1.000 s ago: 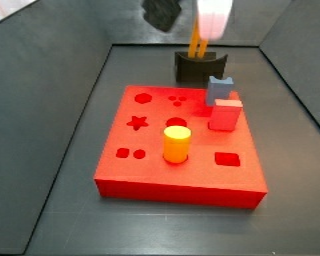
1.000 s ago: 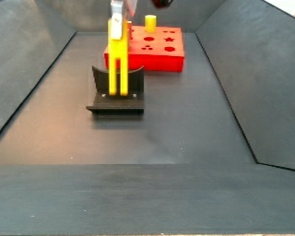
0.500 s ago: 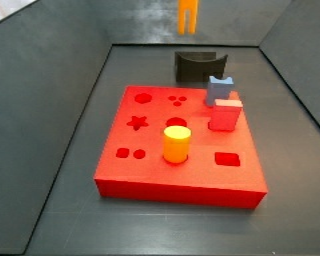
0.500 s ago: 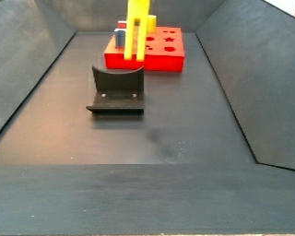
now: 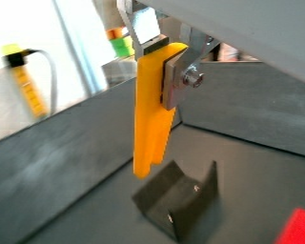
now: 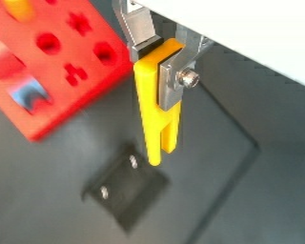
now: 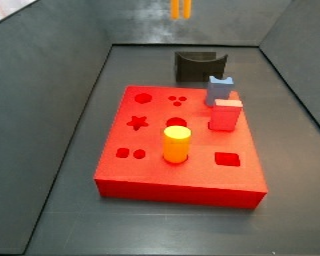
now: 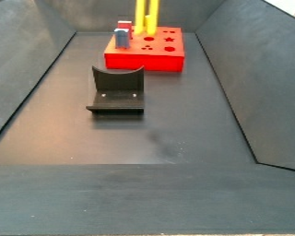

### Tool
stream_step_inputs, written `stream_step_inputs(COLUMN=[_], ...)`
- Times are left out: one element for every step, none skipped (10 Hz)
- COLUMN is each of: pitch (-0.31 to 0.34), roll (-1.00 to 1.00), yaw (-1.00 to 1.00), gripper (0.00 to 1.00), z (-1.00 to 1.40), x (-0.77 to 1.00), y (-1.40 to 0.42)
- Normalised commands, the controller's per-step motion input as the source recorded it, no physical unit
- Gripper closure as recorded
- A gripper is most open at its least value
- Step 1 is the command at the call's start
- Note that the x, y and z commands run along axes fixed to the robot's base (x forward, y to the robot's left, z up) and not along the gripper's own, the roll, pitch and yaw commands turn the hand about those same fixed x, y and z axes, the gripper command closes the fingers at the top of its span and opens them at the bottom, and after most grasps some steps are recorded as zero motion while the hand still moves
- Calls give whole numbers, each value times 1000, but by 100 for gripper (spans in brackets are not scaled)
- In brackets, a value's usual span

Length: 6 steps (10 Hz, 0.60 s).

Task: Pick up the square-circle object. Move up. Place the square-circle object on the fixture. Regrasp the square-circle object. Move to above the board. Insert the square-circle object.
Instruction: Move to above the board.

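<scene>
My gripper is shut on the upper end of the square-circle object, a long yellow-orange peg that hangs upright; both wrist views show this grip. The peg hangs high above the fixture, a dark notched bracket, which stands empty. In both side views only the peg's lower part shows at the top edge, and the gripper is out of frame. The red board with cut-out holes lies beyond the fixture.
On the board stand a short yellow-orange cylinder, a blue notched peg and a small red block. Dark sloping walls enclose the floor on all sides.
The peg has been lifted out of the fixture's notch and has risen steadily; it now hangs high, nearly out of both side views, and has shifted toward the board.
</scene>
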Motion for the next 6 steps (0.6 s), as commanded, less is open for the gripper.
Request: stream_step_inputs(pitch=[147, 130, 114, 93, 80, 67], roll=[-292, -299, -297, -290, -287, -283], yaw=[1000, 1000, 1000, 1000, 1000, 1000], gripper=[100, 100, 100, 100, 100, 100], z=[313, 303, 306, 312, 309, 301], x=[-267, -254, -249, -232, -210, -183], y=[-1000, -1000, -1000, -1000, -1000, -999])
